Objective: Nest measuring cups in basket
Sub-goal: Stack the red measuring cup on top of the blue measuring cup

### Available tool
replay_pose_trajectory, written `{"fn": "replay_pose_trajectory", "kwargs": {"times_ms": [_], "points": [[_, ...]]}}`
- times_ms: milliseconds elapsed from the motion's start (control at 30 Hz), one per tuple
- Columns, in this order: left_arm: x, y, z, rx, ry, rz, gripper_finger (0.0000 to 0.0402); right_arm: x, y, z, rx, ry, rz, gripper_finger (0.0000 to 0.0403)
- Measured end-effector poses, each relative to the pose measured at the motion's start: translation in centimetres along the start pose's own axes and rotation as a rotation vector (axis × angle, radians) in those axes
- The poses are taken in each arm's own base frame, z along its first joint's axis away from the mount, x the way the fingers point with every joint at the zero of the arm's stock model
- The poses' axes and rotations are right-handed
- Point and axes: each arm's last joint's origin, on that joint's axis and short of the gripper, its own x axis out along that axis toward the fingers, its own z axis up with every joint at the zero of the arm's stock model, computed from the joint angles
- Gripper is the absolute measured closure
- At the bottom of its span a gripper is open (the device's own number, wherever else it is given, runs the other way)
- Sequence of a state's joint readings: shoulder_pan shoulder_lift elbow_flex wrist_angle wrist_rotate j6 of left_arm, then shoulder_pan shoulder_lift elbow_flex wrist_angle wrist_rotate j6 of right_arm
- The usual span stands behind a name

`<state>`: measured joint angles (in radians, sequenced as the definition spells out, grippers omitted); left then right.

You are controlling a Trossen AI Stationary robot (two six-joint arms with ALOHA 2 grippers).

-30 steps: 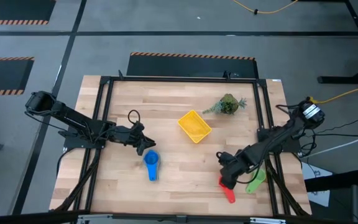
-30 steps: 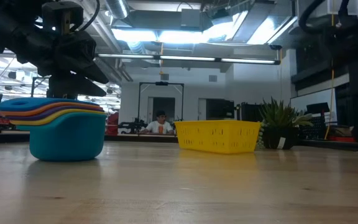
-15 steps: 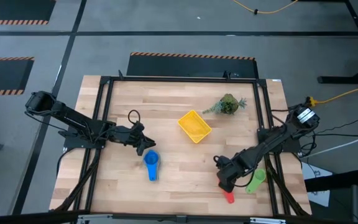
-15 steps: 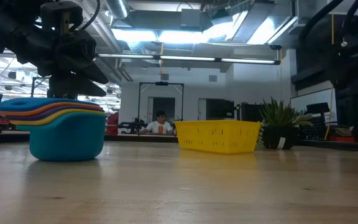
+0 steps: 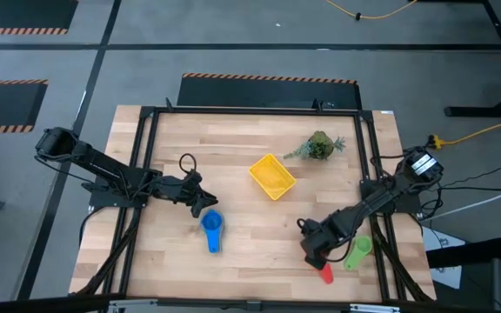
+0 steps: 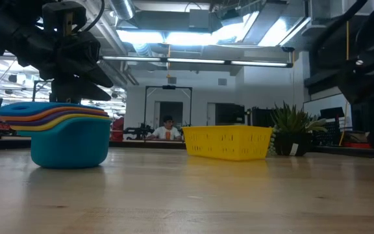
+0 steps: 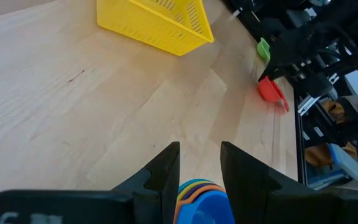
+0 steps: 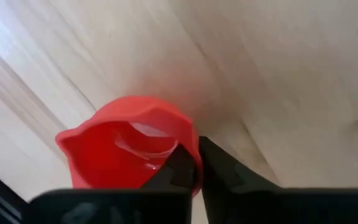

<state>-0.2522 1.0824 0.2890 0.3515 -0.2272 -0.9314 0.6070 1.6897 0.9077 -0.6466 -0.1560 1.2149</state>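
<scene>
The right gripper [image 8: 196, 163] clamps the red cup [image 8: 129, 149], hiding its bowl overhead.

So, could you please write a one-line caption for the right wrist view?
Right gripper pinching the rim of the red measuring cup on the wooden table.

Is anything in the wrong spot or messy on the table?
Nothing is spilled or broken. The yellow basket holds no cups yet. The nested stack of cups sits on the table under the left gripper, while the red cup, pinched by the right gripper, and the green cup are apart near the table's edge.
</scene>
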Motion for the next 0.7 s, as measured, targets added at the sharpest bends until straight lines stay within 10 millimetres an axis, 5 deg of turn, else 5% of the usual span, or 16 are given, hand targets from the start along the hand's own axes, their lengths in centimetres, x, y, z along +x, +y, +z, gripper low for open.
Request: {"fn": "replay_pose_trajectory", "kwargs": {"times_ms": [300,700], "points": [[0.0,0.0,0.0,0.000,-0.001,0.000,0.0292,-1.0,-0.4,2.7,-0.087,-0.052,0.020,0.0390],[0.0,-0.5,0.4,-0.021,-0.042,-0.044,0.0292,-4.5,0.4,9.7,-0.292,-0.376,0.185,0.0389]]}}
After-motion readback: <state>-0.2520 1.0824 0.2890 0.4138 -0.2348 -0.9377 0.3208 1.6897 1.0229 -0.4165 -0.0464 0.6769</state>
